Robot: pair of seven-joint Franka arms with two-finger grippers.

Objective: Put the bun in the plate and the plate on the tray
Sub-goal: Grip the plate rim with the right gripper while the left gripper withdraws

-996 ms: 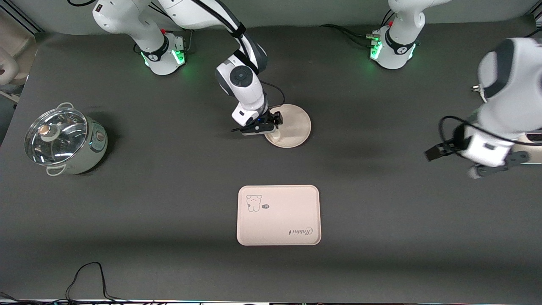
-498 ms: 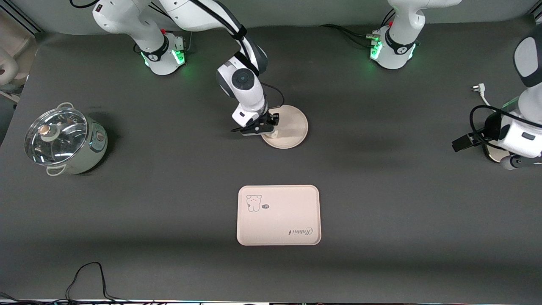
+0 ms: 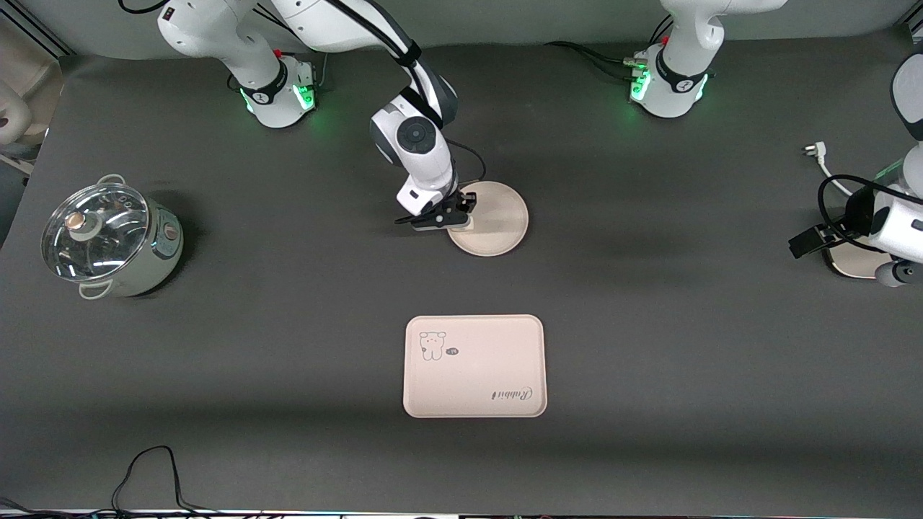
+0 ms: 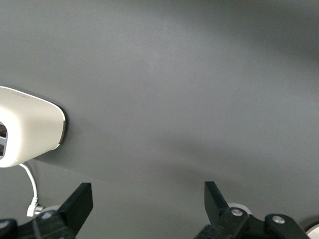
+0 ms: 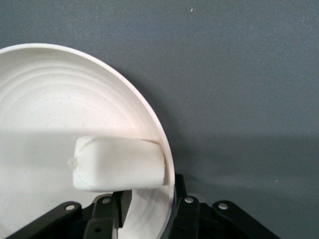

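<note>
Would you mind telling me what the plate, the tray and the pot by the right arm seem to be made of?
The plate looks like matte, faintly speckled cream plastic or melamine, with faint concentric rings and no gloss. The tray seems a similar matte cream-pink plastic with printed artwork. The pot shows a pale, slightly shiny body, metal or enamel by its look, under a clear, reflective glass-like lid.

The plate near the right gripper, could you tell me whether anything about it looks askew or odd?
Nothing stands out: the plate is intact, the bun lies inside it, and the right gripper is closing on its rim.
</note>
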